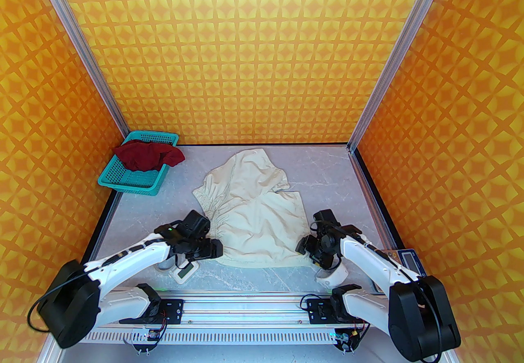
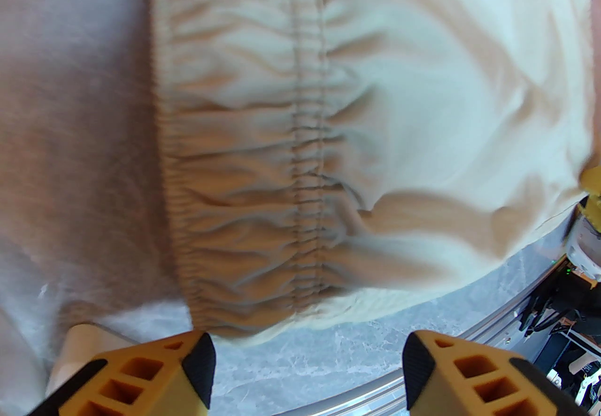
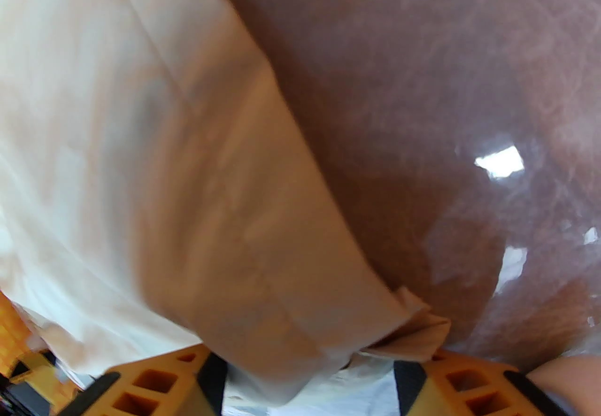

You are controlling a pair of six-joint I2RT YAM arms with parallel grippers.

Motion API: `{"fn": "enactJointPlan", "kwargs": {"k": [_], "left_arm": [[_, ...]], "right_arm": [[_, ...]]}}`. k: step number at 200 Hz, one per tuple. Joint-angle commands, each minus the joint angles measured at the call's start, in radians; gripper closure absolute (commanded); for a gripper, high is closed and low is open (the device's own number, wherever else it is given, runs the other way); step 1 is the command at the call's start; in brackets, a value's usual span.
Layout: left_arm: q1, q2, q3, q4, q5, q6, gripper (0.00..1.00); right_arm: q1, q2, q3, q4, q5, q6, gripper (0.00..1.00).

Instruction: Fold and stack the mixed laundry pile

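- Orange walls with a yellow star pattern close in the back and both sides, with aluminium posts at the corners.
- The table is a grey marbled top, glossy enough to catch light in the right wrist view.
- The cream garment lies spread flat at the table's middle. Its gathered elastic band runs along its left edge, and its near hem is between the two grippers.
- The left arm reaches forward and inward, low over the table, and the right arm mirrors it from the other side.
- The teal basket sits in the far left corner, well apart from the cream piece.
- The dark red T-shirt is bunched in the basket, spilling over its far right rim.
- The left gripper is at the garment's near left corner. Its jaws are wide and empty, with the band's end just ahead.
- The right gripper is at the near right corner. Its jaws are apart, with the cloth's corner lying in the gap.
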Motion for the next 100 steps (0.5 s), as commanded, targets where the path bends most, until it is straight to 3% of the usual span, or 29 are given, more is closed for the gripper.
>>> {"fn": "enactJointPlan", "kwargs": {"k": [1, 48, 76, 100], "left_arm": [[-0.060, 0.047, 0.000, 0.073, -0.044, -0.050, 0.29], [-0.100, 0.097, -0.039, 0.198, -0.127, -0.100, 0.45], [-0.103, 0.106, -0.049, 0.241, -0.166, -0.113, 0.76], [-0.124, -0.013, -0.066, 0.231, -0.219, -0.117, 0.97]], "right_arm": [[-0.002, -0.021, -0.040, 0.069, 0.028, 0.048, 0.42], [-0.007, -0.149, -0.092, 0.051, 0.104, 0.046, 0.44], [-0.008, -0.127, -0.109, 0.096, 0.134, 0.014, 0.61], [-0.008, -0.161, -0.039, 0.043, 0.158, -0.038, 0.78]]}}
